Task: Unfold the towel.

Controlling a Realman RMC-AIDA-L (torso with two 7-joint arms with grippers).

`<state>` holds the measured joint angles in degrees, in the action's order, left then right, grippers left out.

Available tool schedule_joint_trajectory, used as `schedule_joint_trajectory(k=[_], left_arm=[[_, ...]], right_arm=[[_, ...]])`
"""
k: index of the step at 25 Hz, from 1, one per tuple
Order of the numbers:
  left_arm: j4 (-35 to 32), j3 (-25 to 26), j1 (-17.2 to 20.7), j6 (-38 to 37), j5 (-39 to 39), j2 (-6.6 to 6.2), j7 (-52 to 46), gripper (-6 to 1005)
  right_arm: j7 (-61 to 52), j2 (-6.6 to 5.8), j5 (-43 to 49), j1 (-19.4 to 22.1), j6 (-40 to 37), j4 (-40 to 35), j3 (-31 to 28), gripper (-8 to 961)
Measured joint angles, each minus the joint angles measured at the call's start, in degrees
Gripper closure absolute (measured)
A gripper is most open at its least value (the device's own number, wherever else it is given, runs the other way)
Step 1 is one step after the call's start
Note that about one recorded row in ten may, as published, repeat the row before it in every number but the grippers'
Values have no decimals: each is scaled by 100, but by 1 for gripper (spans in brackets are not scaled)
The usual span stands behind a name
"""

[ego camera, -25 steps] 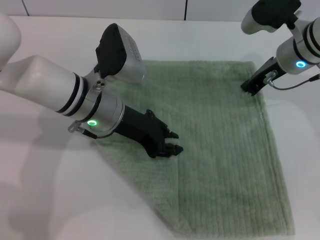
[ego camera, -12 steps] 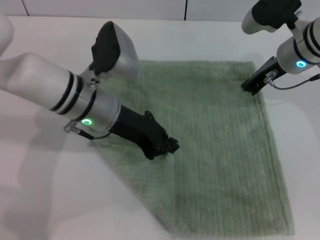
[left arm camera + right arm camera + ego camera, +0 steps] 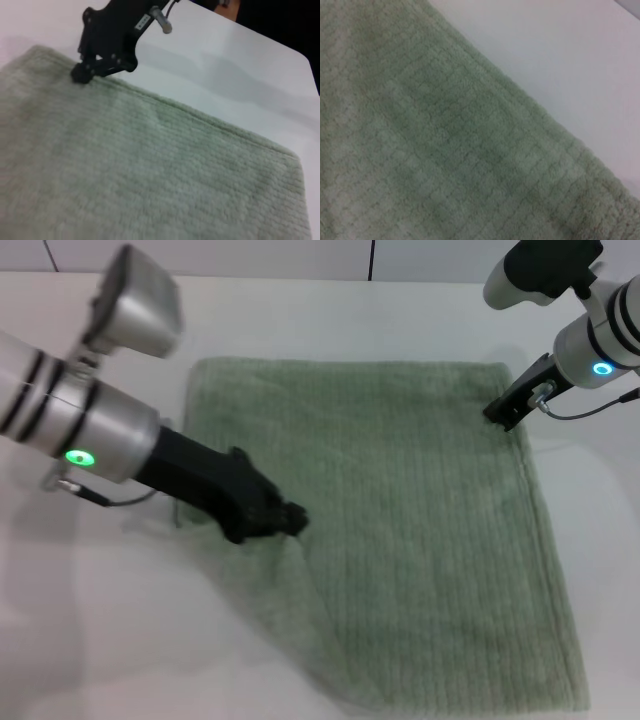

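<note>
No readable writing; small white label on right gripper (image 3: pixel 95 62), text illegible. Towel (image 3: pixel 420 530) lies on white table (image 3: pixel 330 310), mostly flat, near-left corner area folded over diagonally. Left gripper (image 3: pixel 285 520) low at that fold edge, fingers pressed together pinching towel. Right gripper at far-right corner, touching cloth, fingers together at hem. Bare table open on far side, left and right of towel. White wall panels beyond.

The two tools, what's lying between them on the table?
Only towel: in the head view its ribbed green cloth spans the whole stretch from the left tool to the right tool, with nothing on it.
</note>
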<state>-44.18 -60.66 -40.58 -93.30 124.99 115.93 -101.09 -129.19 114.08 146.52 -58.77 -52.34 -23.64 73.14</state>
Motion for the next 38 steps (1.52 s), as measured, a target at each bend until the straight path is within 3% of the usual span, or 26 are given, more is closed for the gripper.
schedule_joint_trajectory(k=[2, 7, 15, 26, 27, 32, 35, 37, 38], left_arm=[[-20, 550, 0, -425, 319, -81, 15, 960], [-51, 881, 27, -927, 540, -162, 6, 954], [-58, 957, 157, -1438, 746, -185, -345, 944], [-51, 917, 203, -1526, 950, -194, -672, 930], [66, 912, 78, -1523, 1524, -90, -888, 929], [-45, 992, 66, -1536, 1691, 26, -790, 754], [-94, 1023, 81, -1539, 1635, 28, -741, 687], [-344, 1749, 163, -1290, 1096, 75, -213, 642], [-344, 1749, 163, -1290, 1096, 75, -213, 620]], right_arm=[[14, 0, 0, 6, 2, 0, 8, 903], [80, 0, 0, -23, 10, 76, -15, 896], [86, -8, 0, -29, 22, 95, -18, 887], [87, -9, 0, 1, 23, 97, -13, 873], [87, -9, 0, -2, 23, 97, -5, 872], [87, -9, 0, -5, 21, 96, -1, 866], [87, -9, 0, -14, 18, 97, -2, 862], [88, -9, -1, -34, 13, 86, -13, 859], [88, -9, -1, -34, 13, 86, -13, 858]])
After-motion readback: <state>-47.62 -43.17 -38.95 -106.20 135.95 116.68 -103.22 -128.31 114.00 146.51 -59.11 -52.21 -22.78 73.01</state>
